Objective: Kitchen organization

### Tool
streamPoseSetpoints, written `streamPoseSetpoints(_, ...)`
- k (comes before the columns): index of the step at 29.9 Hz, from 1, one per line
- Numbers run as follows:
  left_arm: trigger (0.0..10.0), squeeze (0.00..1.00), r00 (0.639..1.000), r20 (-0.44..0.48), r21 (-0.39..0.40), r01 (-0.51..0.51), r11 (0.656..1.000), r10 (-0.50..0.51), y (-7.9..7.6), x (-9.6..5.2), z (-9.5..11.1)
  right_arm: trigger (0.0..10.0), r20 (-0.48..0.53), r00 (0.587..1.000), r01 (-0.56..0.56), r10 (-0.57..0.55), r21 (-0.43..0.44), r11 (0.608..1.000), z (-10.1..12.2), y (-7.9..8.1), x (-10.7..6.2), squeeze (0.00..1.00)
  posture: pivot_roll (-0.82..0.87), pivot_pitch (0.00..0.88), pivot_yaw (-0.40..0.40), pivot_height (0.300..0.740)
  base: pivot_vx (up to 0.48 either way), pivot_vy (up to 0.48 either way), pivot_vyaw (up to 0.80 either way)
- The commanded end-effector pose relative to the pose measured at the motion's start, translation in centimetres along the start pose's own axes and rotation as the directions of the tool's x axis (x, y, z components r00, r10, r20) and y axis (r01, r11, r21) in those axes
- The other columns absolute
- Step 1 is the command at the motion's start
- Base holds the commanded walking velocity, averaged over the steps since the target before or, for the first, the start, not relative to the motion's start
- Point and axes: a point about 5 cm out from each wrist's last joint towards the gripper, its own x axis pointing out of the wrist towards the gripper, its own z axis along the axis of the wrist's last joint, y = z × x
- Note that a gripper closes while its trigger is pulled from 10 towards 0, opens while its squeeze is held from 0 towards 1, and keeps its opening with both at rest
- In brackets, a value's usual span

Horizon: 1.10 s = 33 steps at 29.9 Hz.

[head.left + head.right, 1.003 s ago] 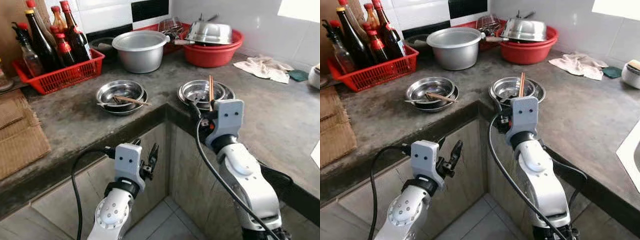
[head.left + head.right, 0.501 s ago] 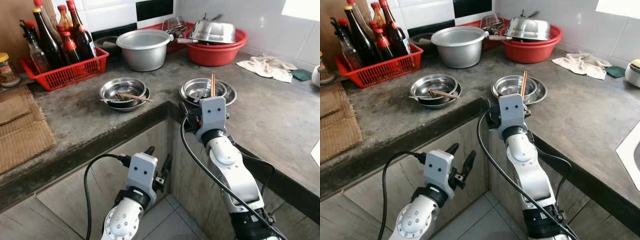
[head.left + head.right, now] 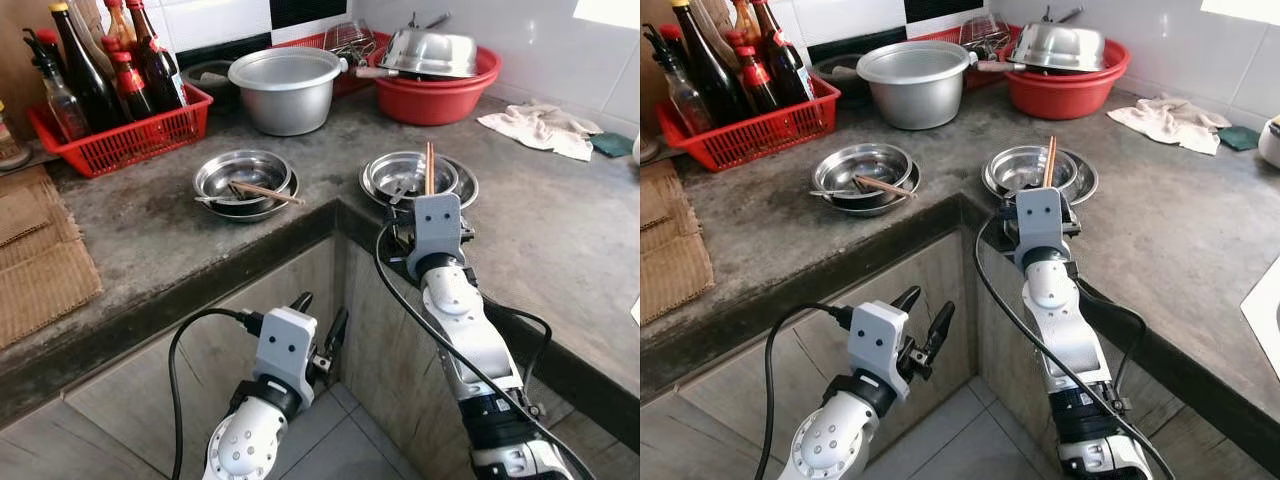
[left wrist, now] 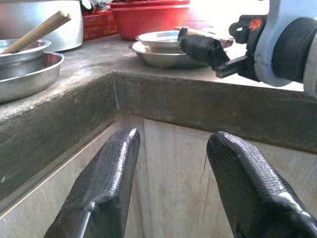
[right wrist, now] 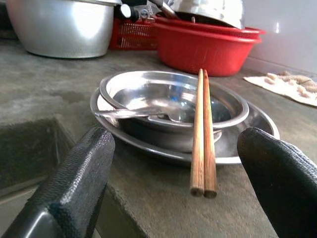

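Grey concrete bench (image 3: 150,240), corner-shaped, tiled floor below. Left to right: red basket (image 3: 120,145) of bottles, left bowl (image 3: 243,180), right bowl (image 3: 410,178) bearing chopsticks (image 5: 203,129). Left gripper (image 3: 318,325) held apart below the edge, lowered since earlier. Right gripper (image 5: 173,163) spread wide at the chopsticks' near ends, brought closer.

The right arm hides the near ends of the chopsticks (image 3: 429,168).

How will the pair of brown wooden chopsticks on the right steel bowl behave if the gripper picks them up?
The pair of brown wooden chopsticks looks thin and stiff, so probably light and unbending. They rest loosely side by side, lying across the steel bowl rim with their near ends out above the counter, so they may separate or roll when touched. The open right gripper faces their near ends.
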Motion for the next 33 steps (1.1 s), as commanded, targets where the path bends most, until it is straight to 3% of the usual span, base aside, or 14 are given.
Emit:
streamPoseSetpoints(1, 10.0, 0.0, 1.0, 0.004, -0.001, 0.006, 1.0, -0.006, -0.13, -0.17, -0.03, 10.0, 0.021, 1.0, 0.017, -0.017, 0.007, 1.0, 0.47, -0.13, 0.39, 0.0, 0.11, 0.111, -0.006, 0.74, 0.0, 0.0, 0.0)
streamPoseSetpoints(10, 10.0, 0.0, 1.0, 0.006, 0.0, 0.006, 1.0, -0.006, -0.17, -0.23, -0.03, 10.0, 0.024, 0.999, 0.025, -0.025, 0.016, 1.0, 0.48, -0.25, 0.89, 0.0, 0.12, 0.108, -0.008, 0.74, 0.0, 0.0, 0.0)
streamPoseSetpoints(12, 10.0, 0.0, 1.0, -0.03, 0.018, 0.005, 1.0, -0.004, -0.16, -0.31, -0.4, 10.0, 0.022, 1.0, 0.022, -0.022, 0.014, 1.0, 0.35, -0.26, 0.96, 0.0, 0.12, 0.108, -0.009, 0.74, 0.0, 0.0, 0.0)
streamPoseSetpoints(20, 10.0, 0.0, 1.0, 0.006, 0.0, 0.004, 1.0, -0.004, -0.14, -0.31, 0.05, 10.0, 0.003, 1.0, 0.026, -0.026, 0.008, 1.0, -0.05, -0.32, 0.99, 0.0, 0.12, 0.103, -0.009, 0.74, 0.0, 0.0, 0.0)
streamPoseSetpoints(21, 10.0, 0.0, 1.0, 0.005, 0.002, 0.004, 1.0, -0.004, -0.16, -0.27, 0.04, 7.7, 0.0, 1.0, 0.03, -0.03, 0.009, 1.0, -0.12, -0.41, 1.04, 0.0, 0.12, 0.103, -0.009, 0.74, 0.0, 0.0, 0.0)
streamPoseSetpoints(24, 10.0, 0.0, 1.0, 0.006, 0.005, 0.004, 1.0, -0.004, -0.22, -0.23, 0.04, 4.2, -0.004, 0.999, 0.036, -0.036, 0.007, 0.999, -0.19, -0.58, 1.1, 0.0, 0.12, 0.102, -0.009, 0.74, 0.0, 0.0, 0.0)
streamPoseSetpoints(26, 10.0, 0.0, 1.0, 0.006, 0.005, 0.003, 1.0, -0.003, -0.23, -0.24, 0.02, 4.0, -0.001, 0.999, 0.037, -0.037, 0.003, 0.999, -0.18, -0.64, 1.13, 0.0, 0.12, 0.101, -0.009, 0.74, 0.0, 0.0, 0.0)
streamPoseSetpoints(27, 10.0, 0.0, 1.0, 0.006, 0.005, 0.002, 1.0, -0.002, -0.23, -0.25, 0.01, 1.3, 0.001, 0.999, 0.039, -0.039, 0.005, 0.999, -0.15, -0.68, 1.15, 0.0, 0.12, 0.1, -0.01, 0.74, 0.0, 0.0, 0.0)
streamPoseSetpoints(28, 10.0, 0.0, 1.0, 0.006, 0.005, 0.003, 1.0, -0.003, -0.25, -0.26, -0.05, 0.0, 0.0, 0.999, 0.042, -0.042, 0.007, 0.999, -0.19, -0.72, 1.15, 0.0, 0.12, 0.099, -0.01, 0.74, 0.0, 0.0, 0.0)
streamPoseSetpoints(33, 10.0, 0.0, 1.0, 0.008, 0.004, -0.001, 1.0, 0.001, -0.18, -0.29, -0.11, 0.0, 0.001, 0.999, 0.042, -0.043, 0.008, 0.999, -0.2, -0.73, 1.19, 0.0, 0.12, 0.102, -0.011, 0.74, 0.0, 0.0, 0.0)
